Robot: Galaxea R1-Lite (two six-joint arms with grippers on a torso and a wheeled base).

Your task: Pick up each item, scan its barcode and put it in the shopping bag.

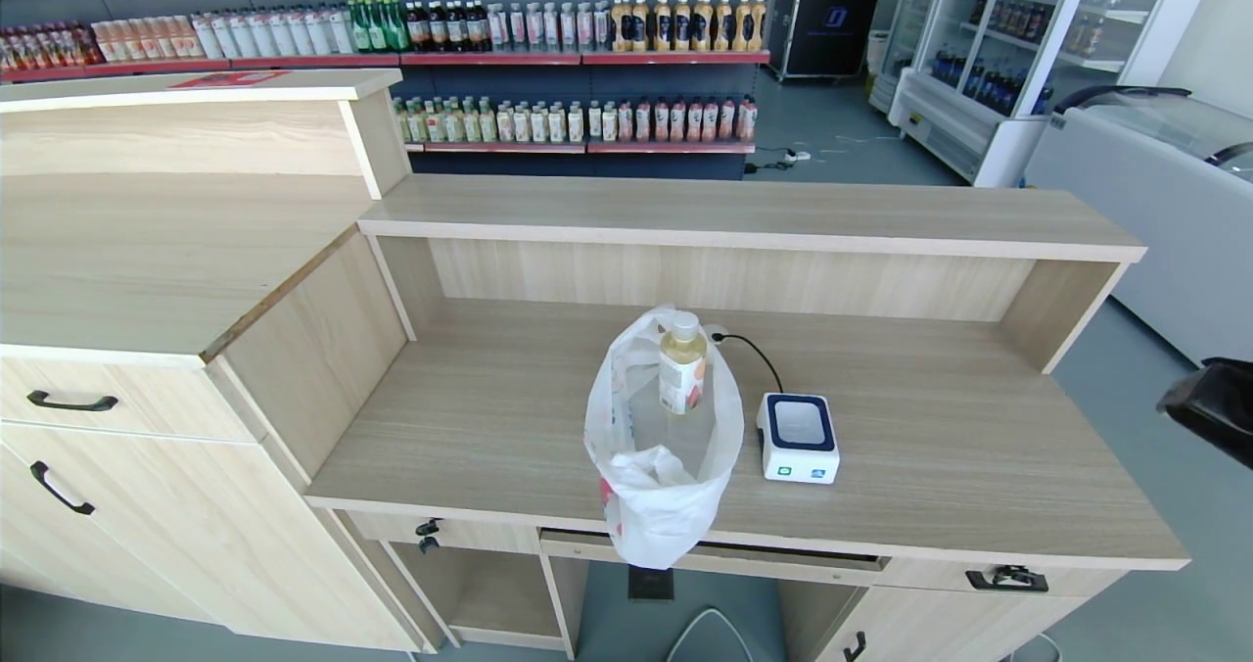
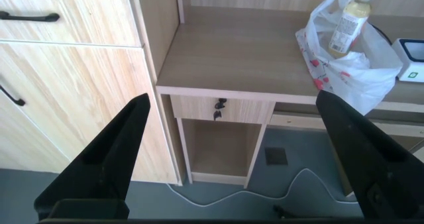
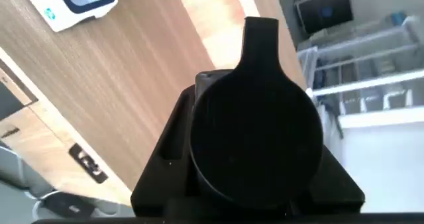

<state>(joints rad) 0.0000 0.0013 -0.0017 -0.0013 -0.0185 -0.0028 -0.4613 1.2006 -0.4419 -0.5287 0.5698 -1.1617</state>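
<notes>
Bottle (image 1: 682,363) sits in shopping bag (image 1: 651,517), beside scanner (image 1: 799,437); task still under way, by the look. Left gripper (image 2: 232,99) spread, empty; right gripper (image 1: 1212,409) partly closed, holding black object.

White translucent shopping bag (image 1: 666,491), mouth open, at front edge of wooden counter (image 1: 979,447), pale yellow white-capped bottle (image 1: 682,363) upright inside, white dark-framed scanner (image 1: 798,437) just beside bag, right side

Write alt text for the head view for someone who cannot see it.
An open white shopping bag stands at the front edge of a wooden counter, with a drink bottle upright in it. A white scanner sits to its right, and shelves of bottled drinks line the wall behind.
</notes>
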